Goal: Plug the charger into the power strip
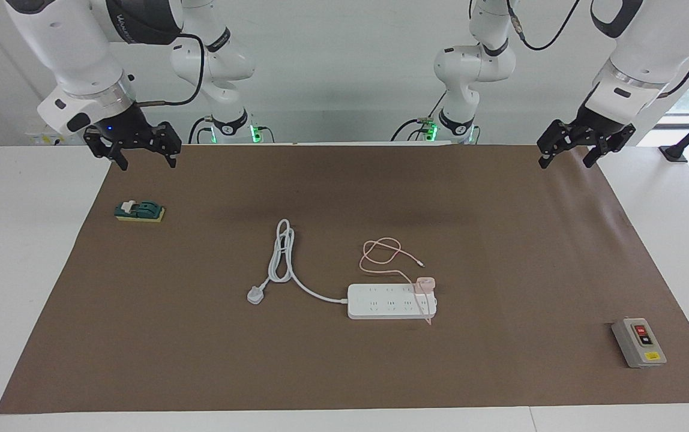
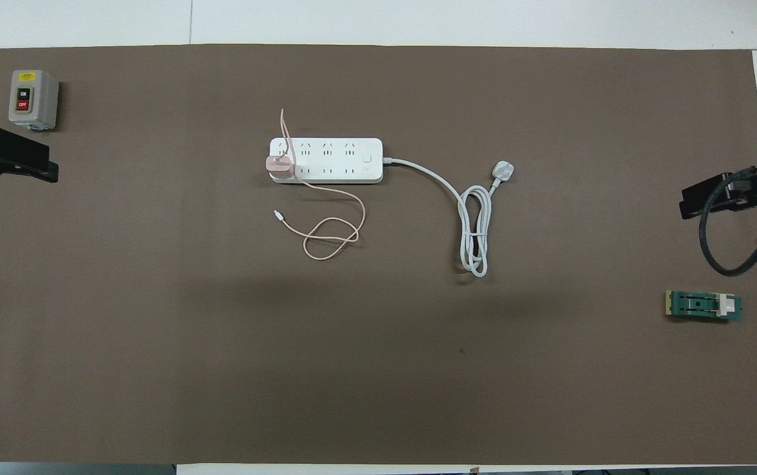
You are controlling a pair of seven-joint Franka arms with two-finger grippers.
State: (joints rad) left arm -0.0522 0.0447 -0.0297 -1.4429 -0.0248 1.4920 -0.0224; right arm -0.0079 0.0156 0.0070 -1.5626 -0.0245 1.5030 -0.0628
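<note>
1. My left gripper (image 1: 569, 152) hangs up over the brown mat's (image 1: 200, 360) edge at my own end of the table, fingers spread wide, nothing between them. My right gripper (image 1: 140, 153) sits the same way at the other corner — spread, empty, over the mat edge just beyond the little green switch block (image 1: 139, 210). Both well apart from the job in the middle.

2. Step in hand: honestly it looks like the plugging is already done. The charger (image 1: 425, 282) sits on top of the power strip (image 1: 391, 300), at the end socket toward my left arm's end of the table, in the row nearer to me. Can't see the prongs, so I'd guess they're down in the socket — not something I can confirm.

3. Next move, if any: a check that it's seated flush, maybe a straight-down press with my left gripper, since it's the closer arm. Otherwise both arms just wait.

4. Orientation: the strip's long axis runs across the table, arm end to arm end, with its thick white cord leaving toward my right arm's end and looping to the white three-pin plug (image 1: 255, 294). The charger's pink cable (image 1: 380, 252) drapes over the strip and coils on the mat nearer to me.

5. The grey on/off button box (image 1: 639, 342) sits away at the corner, uninvolved.
</note>
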